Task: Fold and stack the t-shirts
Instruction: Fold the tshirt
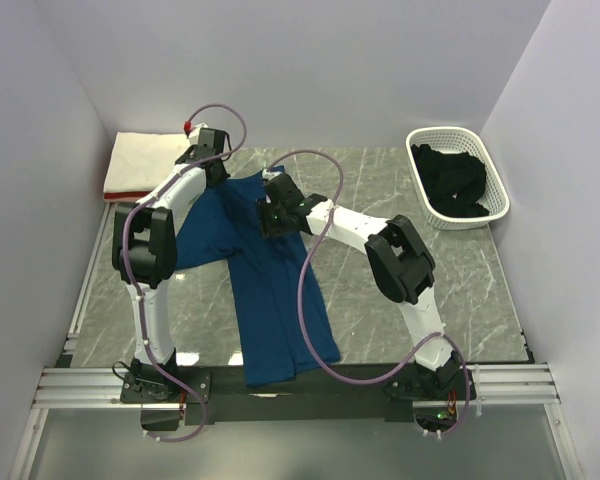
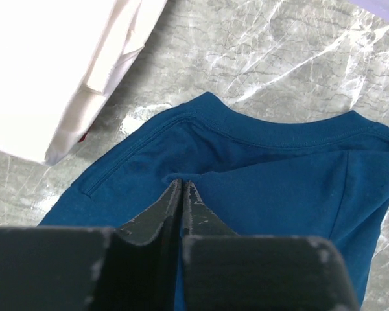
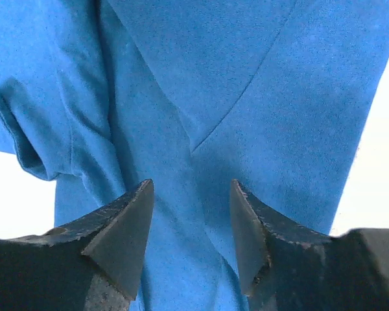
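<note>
Blue t-shirt (image 1: pixel 270 290): spread mid-table, collar far, hem reaching the near edge.
Left gripper (image 2: pixel 182 183): jaws pressed together, pinching a pucker of cloth just near of the collar.
Right gripper (image 3: pixel 191 186): jaws apart above the shirt body, gripping nothing.
Cream-white shirt (image 1: pixel 145 152): folded, far-left corner, atop pink-red shirt (image 1: pixel 120 192).
Black shirt (image 1: pixel 455 180): inside white basket (image 1: pixel 480 222), far right.

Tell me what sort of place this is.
Probably a robot lab's test cell: plain white walls box in a marble-look table, a left arm and right arm are bolted to a metal rail, and a blue t-shirt lies there for folding.
</note>
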You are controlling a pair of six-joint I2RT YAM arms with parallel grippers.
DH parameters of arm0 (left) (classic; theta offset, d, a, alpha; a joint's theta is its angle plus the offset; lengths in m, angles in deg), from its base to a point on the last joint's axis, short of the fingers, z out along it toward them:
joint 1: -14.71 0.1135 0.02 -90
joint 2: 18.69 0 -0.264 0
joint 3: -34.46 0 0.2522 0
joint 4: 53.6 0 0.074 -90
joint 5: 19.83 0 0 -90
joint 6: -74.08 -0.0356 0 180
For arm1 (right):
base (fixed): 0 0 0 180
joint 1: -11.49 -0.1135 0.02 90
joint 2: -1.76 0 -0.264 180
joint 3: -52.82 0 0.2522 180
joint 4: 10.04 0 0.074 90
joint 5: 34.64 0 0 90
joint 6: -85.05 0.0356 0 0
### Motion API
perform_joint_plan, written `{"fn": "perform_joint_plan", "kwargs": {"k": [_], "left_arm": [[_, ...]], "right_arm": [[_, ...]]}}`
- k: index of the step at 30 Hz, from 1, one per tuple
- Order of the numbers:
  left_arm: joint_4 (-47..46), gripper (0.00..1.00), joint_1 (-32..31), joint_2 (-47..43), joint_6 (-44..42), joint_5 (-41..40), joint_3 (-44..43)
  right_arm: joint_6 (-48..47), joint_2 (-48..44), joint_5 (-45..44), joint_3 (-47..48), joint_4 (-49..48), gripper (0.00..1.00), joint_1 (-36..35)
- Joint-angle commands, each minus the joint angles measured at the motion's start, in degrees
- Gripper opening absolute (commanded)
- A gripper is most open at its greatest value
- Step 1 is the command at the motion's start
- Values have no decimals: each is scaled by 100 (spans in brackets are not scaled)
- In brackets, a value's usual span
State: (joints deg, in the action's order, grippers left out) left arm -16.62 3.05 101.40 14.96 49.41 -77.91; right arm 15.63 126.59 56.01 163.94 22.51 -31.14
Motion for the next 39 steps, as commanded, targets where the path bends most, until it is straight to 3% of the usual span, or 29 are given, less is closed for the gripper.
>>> {"fn": "perform_joint_plan", "kwargs": {"k": [1, 6, 10, 19, 26, 39], "left_arm": [[-160, 11, 24, 119, 68, 89, 113], [-266, 13, 23, 102, 121, 159, 351], [-336, 12, 32, 93, 138, 212, 474], [-485, 14, 76, 14, 147, 318, 676], [-503, 14, 85, 32, 173, 397, 676], [-521, 13, 85, 58, 165, 432, 720]], "right_arm": [[-2, -485, -55, -137, 72, 59, -61], [306, -1636, -346, -647, 389, 58, -43], [684, -2498, -196, -1719, 406, 48, -183], [1492, -3948, -539, -3837, 319, 42, -1457], [2143, -4371, -935, -4533, 433, 42, -2266], [2811, -3870, -1339, -4559, 811, 42, -3234]]}}
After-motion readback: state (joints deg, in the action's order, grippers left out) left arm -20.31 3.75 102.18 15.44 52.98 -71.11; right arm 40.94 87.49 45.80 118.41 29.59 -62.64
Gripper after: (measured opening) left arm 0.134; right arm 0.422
